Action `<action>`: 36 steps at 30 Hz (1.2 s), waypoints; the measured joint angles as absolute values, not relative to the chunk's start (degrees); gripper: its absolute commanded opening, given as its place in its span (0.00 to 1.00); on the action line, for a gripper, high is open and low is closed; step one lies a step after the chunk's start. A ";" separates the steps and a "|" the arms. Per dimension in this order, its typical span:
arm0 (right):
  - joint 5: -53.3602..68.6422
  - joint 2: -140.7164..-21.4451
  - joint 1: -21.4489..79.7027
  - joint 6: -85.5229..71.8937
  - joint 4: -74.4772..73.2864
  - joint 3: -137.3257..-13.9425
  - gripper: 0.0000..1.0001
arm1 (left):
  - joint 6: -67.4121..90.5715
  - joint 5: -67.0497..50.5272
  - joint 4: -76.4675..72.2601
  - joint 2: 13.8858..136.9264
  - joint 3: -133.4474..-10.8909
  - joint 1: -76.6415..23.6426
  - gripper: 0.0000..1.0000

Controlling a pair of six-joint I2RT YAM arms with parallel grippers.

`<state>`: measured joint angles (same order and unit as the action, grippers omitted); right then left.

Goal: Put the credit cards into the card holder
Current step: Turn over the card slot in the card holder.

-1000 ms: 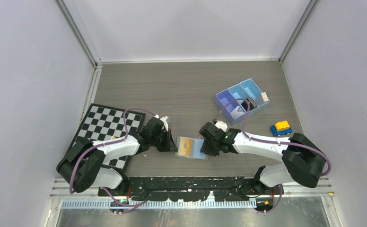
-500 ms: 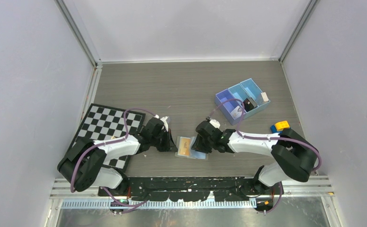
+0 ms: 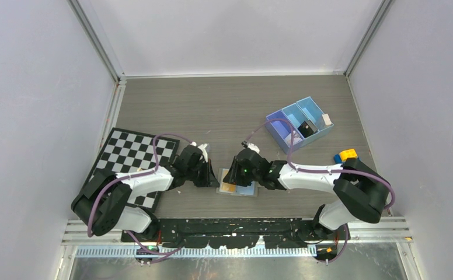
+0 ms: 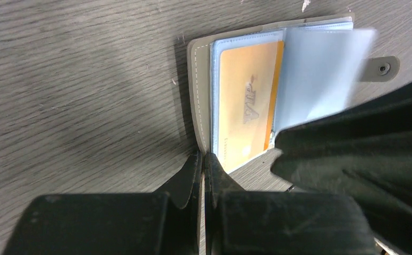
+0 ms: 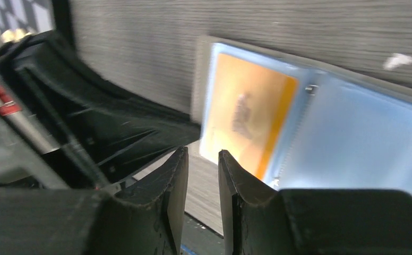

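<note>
Near edge, centre: the card holder (image 4: 197,79) lies open flat on the counter (image 3: 212,111), grey cover down and pale blue pockets up.

Left gripper (image 4: 204,159): jaws pressed together, only a hairline between them, tips at the near-left corner of the grey cover. I cannot tell whether they nip the cover's edge or only press against it.

Right gripper (image 5: 203,159): low over the same near-left part of the holder. Jaws are narrow, with bare counter showing through the gap and nothing between them.

An orange card (image 4: 246,101) sits in the left-hand pocket, square to it and well seated. A pale blue pocket leaf (image 4: 320,69) stands partly lifted over the right half; it is blurred in both wrist views.

Left edge, near corner: a chequered board (image 3: 125,153) under the left arm. Right edge: a small toy car (image 3: 345,156).

Far right: a blue three-compartment tray (image 3: 278,129). A whitish flat piece (image 3: 327,119) leans in its end compartment, probably another card, though it is too small to be sure.

Step in hand, by my reading: one card is in and the right gripper is free for the next.

The next move calls for the right arm to lift clear without snagging the loose leaf, reach to the tray, and take the thin card by its edge. The left gripper should keep the holder pinned so it does not slide or fold.
</note>
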<state>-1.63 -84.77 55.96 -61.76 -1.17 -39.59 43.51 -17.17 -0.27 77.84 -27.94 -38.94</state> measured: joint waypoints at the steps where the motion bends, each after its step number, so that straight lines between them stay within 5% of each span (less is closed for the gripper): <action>1: -1.17 -84.79 56.31 -61.32 -0.62 -40.01 0.34 | 43.51 -17.21 -0.36 77.95 -27.94 -38.94 0.00; 9: 0.01 -84.53 58.48 -57.93 0.32 -43.88 0.40 | 43.53 -17.56 -0.64 78.37 -27.94 -38.94 0.00; 20: -11.86 -76.97 55.94 -60.38 -23.55 -45.36 0.43 | 43.53 -17.56 -0.67 78.37 -27.94 -38.94 0.00; 36: -13.76 -74.61 55.88 -63.59 -31.64 -43.05 0.35 | 43.57 -17.56 -0.67 78.37 -27.94 -38.94 0.00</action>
<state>-13.76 -74.61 55.88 -63.59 -31.64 -43.05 43.57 -17.56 -0.67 78.37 -27.94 -38.94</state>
